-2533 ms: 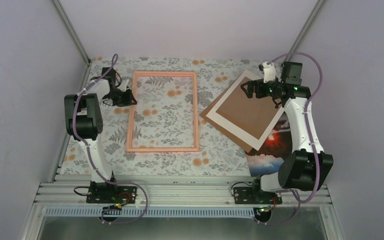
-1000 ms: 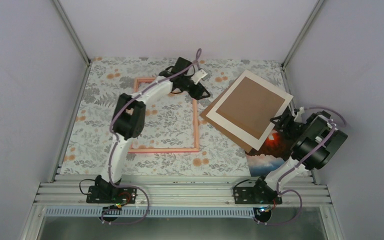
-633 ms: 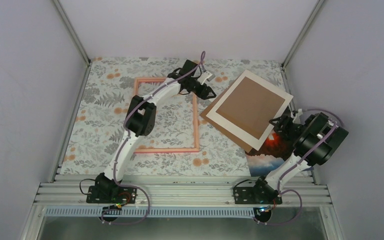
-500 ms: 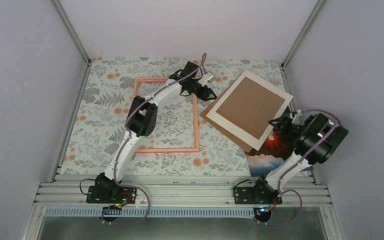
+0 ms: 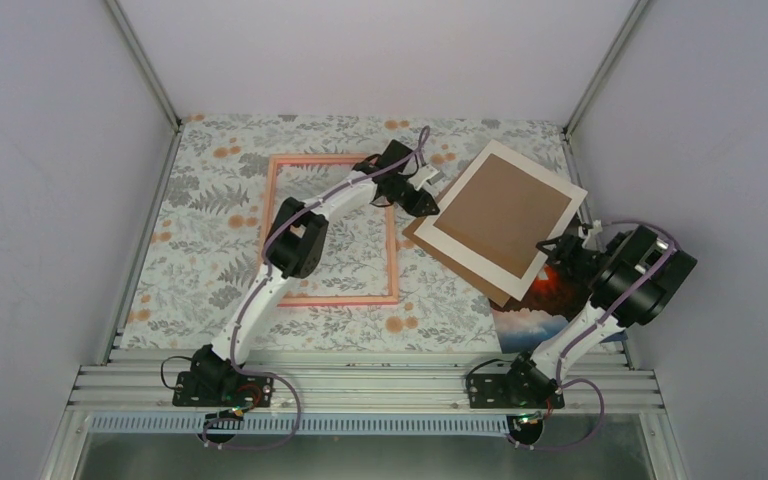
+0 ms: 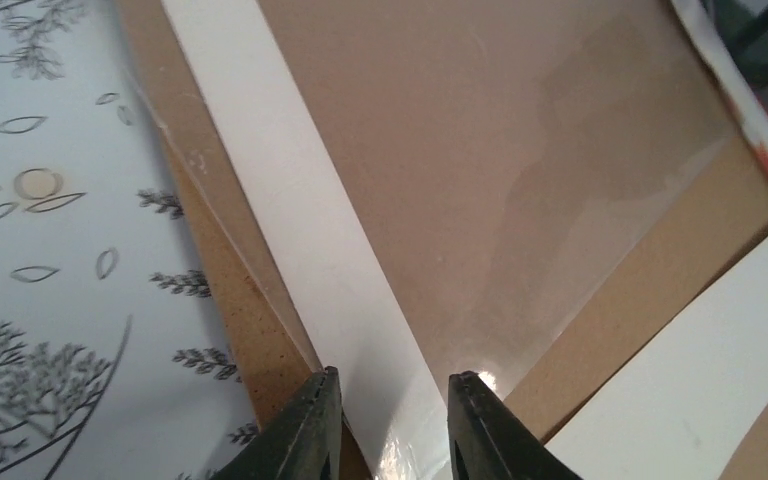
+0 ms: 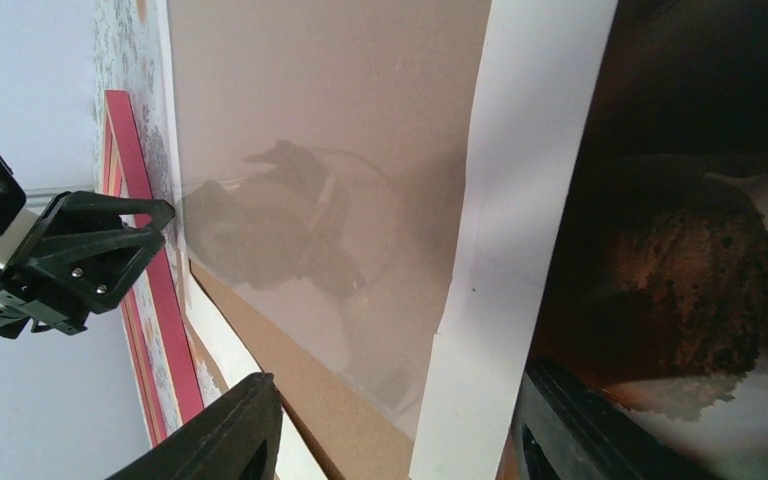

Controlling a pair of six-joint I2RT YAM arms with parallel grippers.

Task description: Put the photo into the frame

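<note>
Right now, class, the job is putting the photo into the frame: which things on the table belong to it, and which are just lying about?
Belong to the job: red-orange sunset paper photo, partly covered; thin pink rectangular frame; white card border mat; brown backing board beneath it.
Lying about: floral tablecloth.

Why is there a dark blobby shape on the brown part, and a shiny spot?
Right wrist view: the dark shape on the brown board looks like a shadow or reflection on a glossy surface. Left wrist view: light glints beside the left hand, on the white mat.
</note>
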